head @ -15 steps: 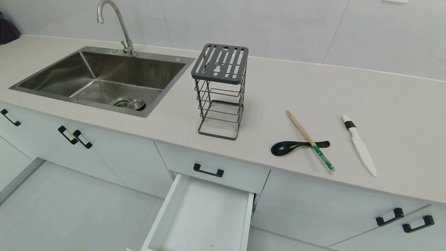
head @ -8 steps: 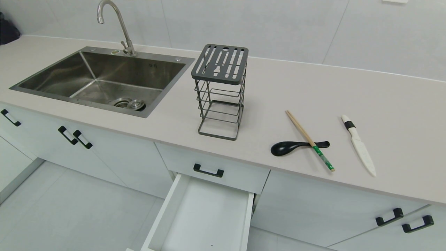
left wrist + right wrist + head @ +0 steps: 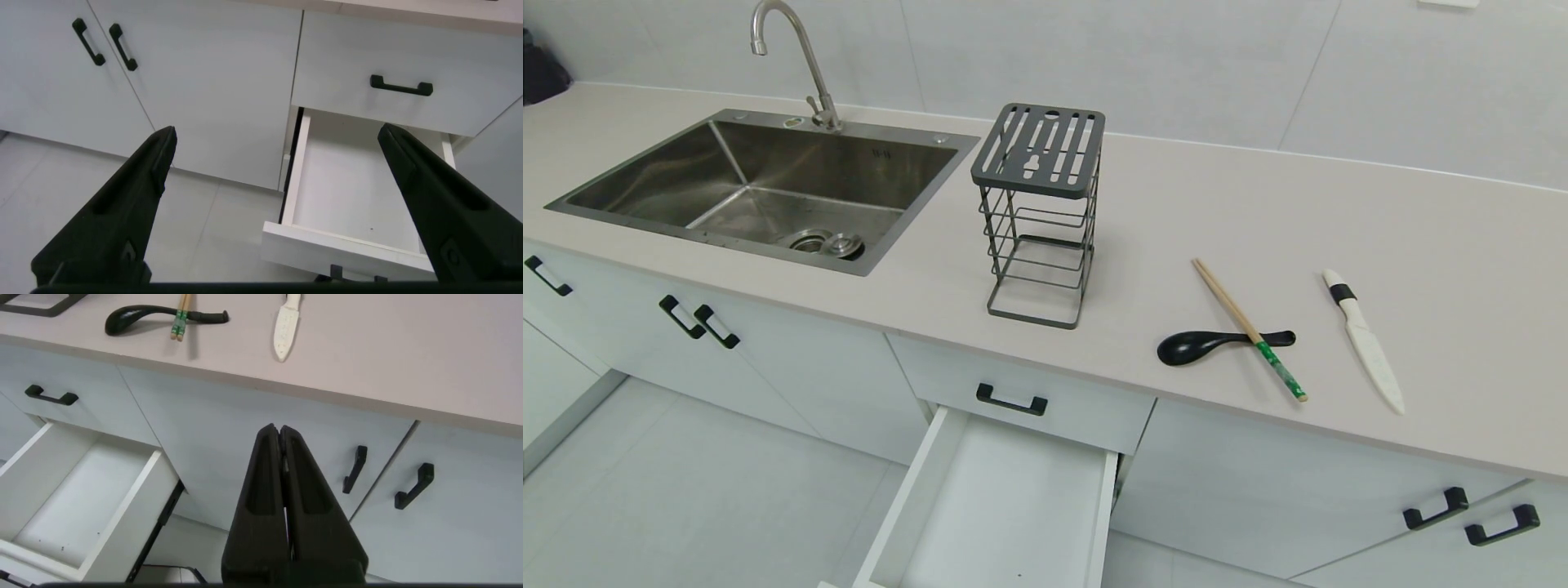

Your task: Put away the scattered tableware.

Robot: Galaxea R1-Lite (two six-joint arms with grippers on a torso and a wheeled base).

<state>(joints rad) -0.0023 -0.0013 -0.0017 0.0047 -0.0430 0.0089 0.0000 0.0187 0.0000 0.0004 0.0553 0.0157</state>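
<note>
On the counter's right part lie a black spoon (image 3: 1205,345), a pair of wooden chopsticks (image 3: 1245,325) with green ends resting across the spoon's handle, and a white knife (image 3: 1364,339) further right. The right wrist view shows the spoon (image 3: 147,314), chopsticks (image 3: 180,318) and knife (image 3: 288,322) near the counter's front edge. My right gripper (image 3: 279,431) is shut and empty, in front of the cabinets below the knife. My left gripper (image 3: 278,135) is wide open with nothing in it, above the floor before the open white drawer (image 3: 359,204).
A dark wire rack (image 3: 1039,212) with a slotted top stands mid-counter. The steel sink (image 3: 768,188) and faucet (image 3: 796,49) are at the left. The open drawer (image 3: 1005,506) juts out below the rack. Cabinet handles (image 3: 413,486) protrude at the right.
</note>
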